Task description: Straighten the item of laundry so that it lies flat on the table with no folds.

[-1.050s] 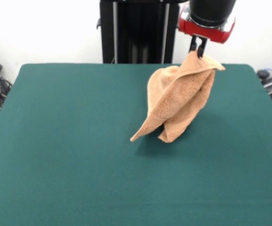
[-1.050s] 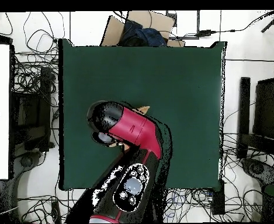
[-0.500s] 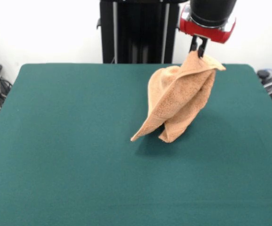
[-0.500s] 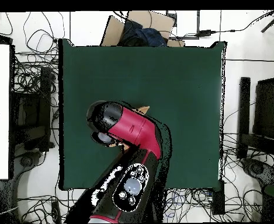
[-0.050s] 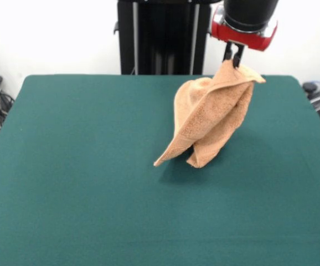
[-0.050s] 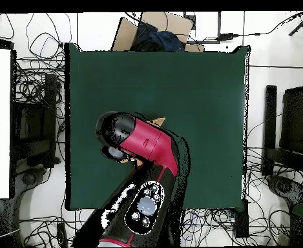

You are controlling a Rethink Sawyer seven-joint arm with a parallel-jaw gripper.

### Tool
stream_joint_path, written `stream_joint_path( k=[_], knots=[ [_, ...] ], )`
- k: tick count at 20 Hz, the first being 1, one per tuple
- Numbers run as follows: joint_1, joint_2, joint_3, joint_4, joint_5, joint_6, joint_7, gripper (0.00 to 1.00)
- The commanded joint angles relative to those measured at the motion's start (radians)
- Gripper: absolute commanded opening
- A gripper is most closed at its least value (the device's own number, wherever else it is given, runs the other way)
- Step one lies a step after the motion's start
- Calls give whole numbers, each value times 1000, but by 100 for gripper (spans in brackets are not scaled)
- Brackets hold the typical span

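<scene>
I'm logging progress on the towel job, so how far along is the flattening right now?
Done: the gripper has shut on one corner of the towel and lifted it. In hand: the towel hangs in folds, its lower tips at or near the table. Left: lowering and spreading it flat, with no folds.

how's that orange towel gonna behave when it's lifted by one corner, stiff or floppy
Probably floppy: the towel, pinched at its top by the gripper, hangs in soft folds with its lower tips near the table. It looks light, hanging from one small pinch. The terry pile likely grips rather than slips.
</scene>
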Motion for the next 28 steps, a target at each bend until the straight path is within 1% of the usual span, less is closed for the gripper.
stream_joint_path(
  k=[1,11,28],
  knots=[
    [5,-13,54,42,-33,-40,210,0],
    [7,-16,58,53,-28,-54,209,0],
    [6,-12,60,42,-28,-46,210,0]
  ],
)
